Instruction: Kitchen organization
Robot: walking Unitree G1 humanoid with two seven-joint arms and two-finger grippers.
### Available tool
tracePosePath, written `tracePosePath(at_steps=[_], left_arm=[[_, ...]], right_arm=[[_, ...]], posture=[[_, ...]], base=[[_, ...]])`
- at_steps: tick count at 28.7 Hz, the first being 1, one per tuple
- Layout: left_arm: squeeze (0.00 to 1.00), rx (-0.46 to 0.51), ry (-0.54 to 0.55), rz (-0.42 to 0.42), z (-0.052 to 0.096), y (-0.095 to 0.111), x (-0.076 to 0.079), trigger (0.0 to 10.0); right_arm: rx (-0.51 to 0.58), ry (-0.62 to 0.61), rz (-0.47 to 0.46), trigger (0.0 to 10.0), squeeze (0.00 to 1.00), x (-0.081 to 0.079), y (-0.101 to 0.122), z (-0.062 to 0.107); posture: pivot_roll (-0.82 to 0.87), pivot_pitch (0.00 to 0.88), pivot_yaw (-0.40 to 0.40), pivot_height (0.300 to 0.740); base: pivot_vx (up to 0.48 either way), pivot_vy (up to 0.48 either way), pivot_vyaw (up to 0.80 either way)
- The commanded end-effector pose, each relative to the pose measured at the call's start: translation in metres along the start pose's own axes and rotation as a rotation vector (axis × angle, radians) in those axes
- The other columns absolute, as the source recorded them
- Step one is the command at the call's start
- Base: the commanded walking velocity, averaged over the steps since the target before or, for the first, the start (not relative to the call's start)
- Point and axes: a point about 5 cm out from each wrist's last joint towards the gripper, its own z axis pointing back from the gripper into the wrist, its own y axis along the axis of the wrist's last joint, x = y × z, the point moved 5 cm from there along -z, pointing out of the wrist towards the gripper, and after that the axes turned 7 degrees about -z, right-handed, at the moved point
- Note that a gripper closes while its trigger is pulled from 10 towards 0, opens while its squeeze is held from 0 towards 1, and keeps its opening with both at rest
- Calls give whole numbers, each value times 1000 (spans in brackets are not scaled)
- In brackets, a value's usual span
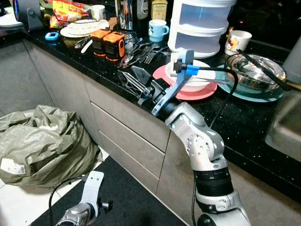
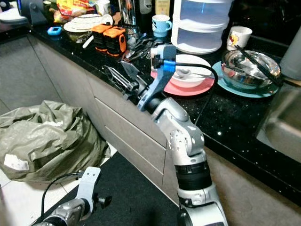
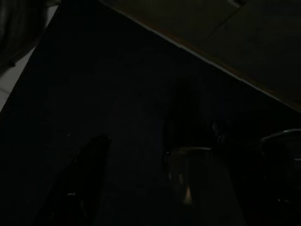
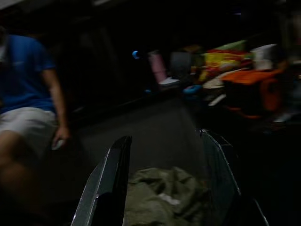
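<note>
Your right gripper hangs spread wide and empty over the counter's front edge, the pile of cutlery just beyond its fingertips and the pink plate beside its wrist (left gripper idles low, apparently parted, over the dark mat).

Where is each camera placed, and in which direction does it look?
Left eye view: on the head, looking forward and down at the black counter; the right gripper is at the counter edge, the left arm low.
Right eye view: same head, same scene, with the pink plate and green bag.
Left wrist view: very dark, facing the dark floor mat; the left gripper shows faintly.
Right wrist view: along open fingers, toward the green bag and a seated person.
Shared: the bag and the orange items.
</note>
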Motion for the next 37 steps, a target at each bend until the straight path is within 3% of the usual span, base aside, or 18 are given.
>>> tracePosePath(at_steps=[1, 10, 14, 18, 27, 32, 37], left_arm=[[0, -6, -10, 1, 0, -2, 1, 10000], [0, -6, -8, 6, 0, -2, 1, 10000], [0, -5, -9, 6, 0, -2, 1, 10000], [0, 8, 1, 32, 0, -1, 0, 10000], [0, 4, -9, 25, 0, -1, 1, 10000], [0, 0, -15, 24, 0, -2, 2, 10000], [0, -4, -24, 19, 0, -2, 3, 10000]], right_arm=[[12, -11, 13, 10000, 0, 2, 3, -1], [109, 3, 22, 10000, 0, -3, 19, 2], [45, -52, 28, 10000, 0, 8, 10, 0], [69, -65, 46, 10000, 0, 11, 16, 1], [84, -39, 37, 10000, 0, 8, 23, 2], [77, -44, 17, 10000, 0, 10, 26, 1], [103, -85, 134, 10000, 0, 20, 47, 4]], posture=[[9, 52, 2, 740], [8, 57, 4, 740], [7, 58, 4, 740], [9, 61, 3, 740], [7, 66, 3, 740], [6, 67, 2, 740], [6, 69, 2, 740]], base=[[352, 0, 0], [330, 0, 0], [308, 0, 0], [144, 0, 0], [0, 0, 0], [0, 0, -749], [0, 0, -480]])
